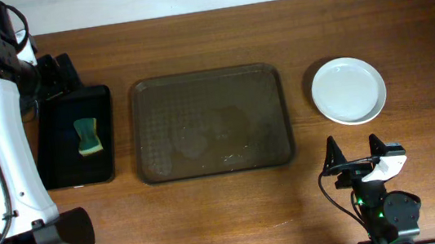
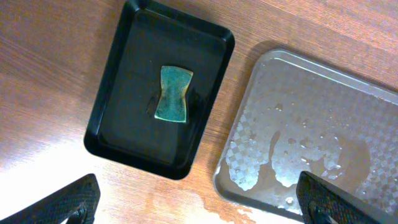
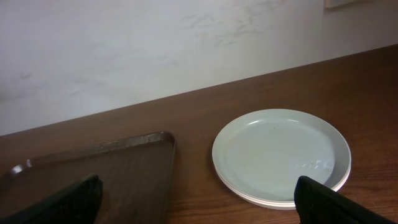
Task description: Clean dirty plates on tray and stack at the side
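The plates [image 1: 348, 90] are white and lie stacked on the wooden table, right of the tray; in the right wrist view [image 3: 281, 152] the top one looks clean. The brown tray [image 1: 159, 112] lies at the table's middle with no plate on it, only wet patches; it also shows in the left wrist view [image 2: 348, 106] and the right wrist view [image 3: 93, 168]. My left gripper [image 1: 56, 75] is open and empty, high over the table's far left [image 2: 199, 205]. My right gripper [image 1: 357, 155] is open and empty, near the front edge below the plates [image 3: 199, 202].
A glossy black tray [image 1: 57, 157] lies left of the brown tray and holds a green and yellow sponge [image 1: 88, 137], seen too in the left wrist view [image 2: 173, 93]. A wet streak marks the wood between the trays [image 2: 217, 208]. A wall stands behind the table.
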`<state>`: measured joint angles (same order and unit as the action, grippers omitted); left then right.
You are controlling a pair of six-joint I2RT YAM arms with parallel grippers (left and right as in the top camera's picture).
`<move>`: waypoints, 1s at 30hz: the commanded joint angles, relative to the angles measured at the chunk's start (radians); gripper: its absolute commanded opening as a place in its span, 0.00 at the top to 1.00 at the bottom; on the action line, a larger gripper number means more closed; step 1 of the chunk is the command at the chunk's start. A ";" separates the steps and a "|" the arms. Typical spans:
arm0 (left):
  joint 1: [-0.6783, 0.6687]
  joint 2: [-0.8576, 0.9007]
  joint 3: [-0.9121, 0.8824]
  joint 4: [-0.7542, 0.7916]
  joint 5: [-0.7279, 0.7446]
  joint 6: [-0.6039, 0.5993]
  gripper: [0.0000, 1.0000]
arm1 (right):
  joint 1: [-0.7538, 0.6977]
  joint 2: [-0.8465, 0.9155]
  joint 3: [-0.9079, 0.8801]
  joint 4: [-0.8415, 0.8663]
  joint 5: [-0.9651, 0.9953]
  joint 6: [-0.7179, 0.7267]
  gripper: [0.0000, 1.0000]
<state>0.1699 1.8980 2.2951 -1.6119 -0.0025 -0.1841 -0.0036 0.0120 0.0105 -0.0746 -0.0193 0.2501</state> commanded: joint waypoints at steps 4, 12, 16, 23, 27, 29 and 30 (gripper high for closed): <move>0.003 0.000 0.005 0.002 -0.024 -0.002 0.01 | 0.011 -0.008 -0.005 -0.005 0.002 -0.007 0.02; -0.010 -0.239 -0.037 0.195 -0.047 -0.002 0.01 | 0.011 -0.008 -0.005 -0.005 0.002 -0.007 0.01; -0.010 -0.488 -0.289 0.389 -0.047 0.048 0.01 | 0.011 -0.008 -0.005 -0.005 0.002 -0.007 0.02; -0.010 -1.124 -1.234 0.939 -0.077 0.070 0.01 | 0.011 -0.008 -0.005 -0.005 0.002 -0.007 0.02; -0.010 -1.374 -1.588 1.160 -0.077 0.070 0.01 | 0.011 -0.008 -0.005 -0.005 0.002 -0.007 0.02; -0.010 -1.461 -1.712 1.254 -0.085 0.070 0.01 | 0.011 -0.008 -0.005 -0.005 0.002 -0.007 0.02; -0.010 -1.539 -1.808 1.315 -0.092 0.070 0.01 | 0.011 -0.008 -0.005 -0.005 0.002 -0.007 0.02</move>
<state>0.1631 0.4595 0.6121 -0.3759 -0.0738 -0.1307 -0.0017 0.0109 0.0109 -0.0750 -0.0189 0.2501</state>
